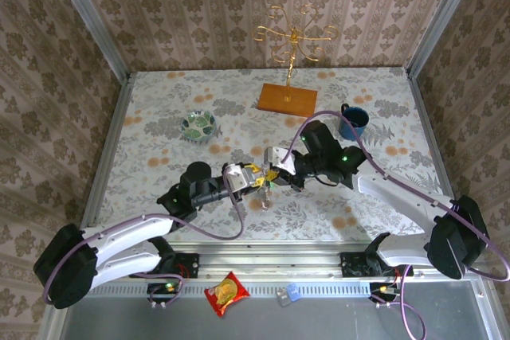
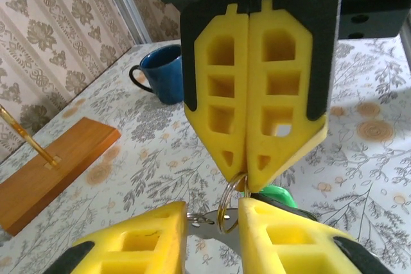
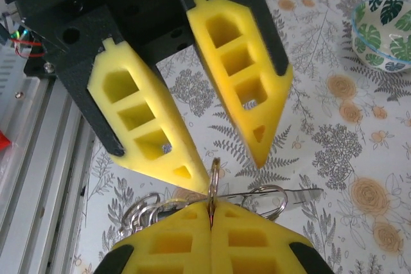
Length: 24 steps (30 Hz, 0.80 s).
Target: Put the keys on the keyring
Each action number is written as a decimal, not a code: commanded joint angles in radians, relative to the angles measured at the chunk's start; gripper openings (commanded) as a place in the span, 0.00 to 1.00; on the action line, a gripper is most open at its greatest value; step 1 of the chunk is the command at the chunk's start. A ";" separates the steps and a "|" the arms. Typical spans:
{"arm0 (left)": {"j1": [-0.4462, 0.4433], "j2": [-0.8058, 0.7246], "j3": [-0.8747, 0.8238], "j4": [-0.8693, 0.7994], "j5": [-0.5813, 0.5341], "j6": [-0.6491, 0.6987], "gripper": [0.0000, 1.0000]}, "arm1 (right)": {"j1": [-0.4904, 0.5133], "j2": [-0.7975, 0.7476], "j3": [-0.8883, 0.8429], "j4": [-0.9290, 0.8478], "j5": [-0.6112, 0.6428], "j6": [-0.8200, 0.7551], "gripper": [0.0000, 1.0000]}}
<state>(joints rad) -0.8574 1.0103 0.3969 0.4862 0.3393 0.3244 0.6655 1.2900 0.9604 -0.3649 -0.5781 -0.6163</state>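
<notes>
we see both grippers meeting tip to tip over middle of table. right gripper: pads pressed together, clamped on thin metal ring, ring upright, edge-on. left gripper: fingers apart, straddling same ring; we cannot tell if they touch it. green-headed key hangs just behind ring, close to fingertips. more steel rings bunched beside right pads. blue mug far right, patterned bowl far left, both well apart from grippers.
</notes>
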 commanded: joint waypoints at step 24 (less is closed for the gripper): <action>-0.022 -0.041 0.080 -0.168 -0.035 0.103 0.00 | 0.015 0.006 0.050 -0.041 0.090 0.045 0.00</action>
<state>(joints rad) -0.8757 1.0019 0.4984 0.2443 0.3214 0.4484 0.7006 1.3239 1.0512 -0.4648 -0.4644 -0.6411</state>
